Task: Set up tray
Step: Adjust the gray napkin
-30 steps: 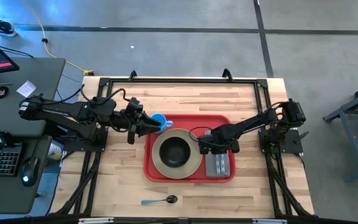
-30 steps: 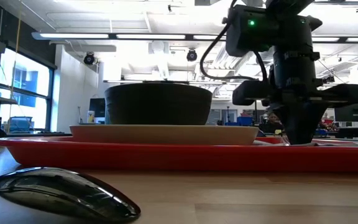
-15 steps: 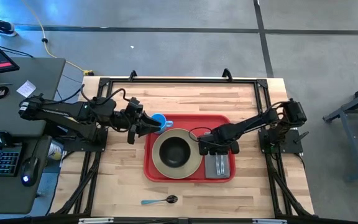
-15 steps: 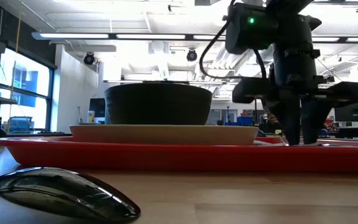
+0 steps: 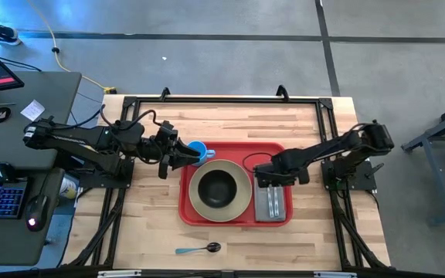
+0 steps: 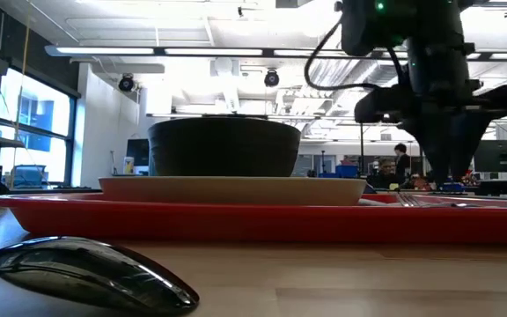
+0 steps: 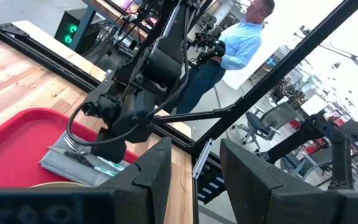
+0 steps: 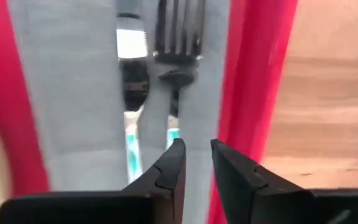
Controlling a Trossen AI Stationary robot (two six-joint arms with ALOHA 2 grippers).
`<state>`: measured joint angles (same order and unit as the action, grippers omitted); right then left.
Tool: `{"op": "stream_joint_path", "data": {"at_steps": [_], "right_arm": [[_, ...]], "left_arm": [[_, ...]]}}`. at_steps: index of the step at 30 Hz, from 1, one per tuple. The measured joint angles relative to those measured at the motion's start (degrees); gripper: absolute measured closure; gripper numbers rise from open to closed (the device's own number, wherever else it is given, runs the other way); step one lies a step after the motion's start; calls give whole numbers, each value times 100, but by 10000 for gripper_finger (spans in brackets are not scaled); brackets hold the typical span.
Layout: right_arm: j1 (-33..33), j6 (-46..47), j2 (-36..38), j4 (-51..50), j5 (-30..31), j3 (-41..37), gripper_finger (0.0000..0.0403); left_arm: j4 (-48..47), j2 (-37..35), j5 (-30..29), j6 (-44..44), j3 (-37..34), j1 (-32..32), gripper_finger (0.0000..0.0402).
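Note:
The red tray lies mid-table. On it sits a beige plate with a dark bowl. A grey napkin on its right part carries a fork and a knife. A blue cup stands at the tray's far left corner. My right gripper hangs just above the napkin's far end, pointing down, with a narrow gap between its fingers and nothing in it. My left gripper is held level and high beside the cup, open, with nothing between its fingers.
A spoon with a blue handle lies on the wood near the table's front edge, close before the low camera. A black frame runs along the table's far edge. People stand in the room beyond.
My right gripper has opened its fingers down at the napkin. It has then risen clear of the tray and shifted a little toward the table's right edge. The fork, knife and napkin stay where they were.

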<state>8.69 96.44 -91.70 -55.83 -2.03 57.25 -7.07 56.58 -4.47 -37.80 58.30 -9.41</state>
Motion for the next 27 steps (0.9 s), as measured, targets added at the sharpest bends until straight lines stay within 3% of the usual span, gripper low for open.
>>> {"op": "stream_joint_path", "data": {"at_steps": [14, 27], "right_arm": [[-44, -242, -426, 669, -9, 0, 395], [-25, -240, -527, 686, -157, 0, 356]], "left_arm": [[2, 0, 13, -108, 0, 0, 229], [-4, 0, 50, -151, 0, 0, 229]]}}
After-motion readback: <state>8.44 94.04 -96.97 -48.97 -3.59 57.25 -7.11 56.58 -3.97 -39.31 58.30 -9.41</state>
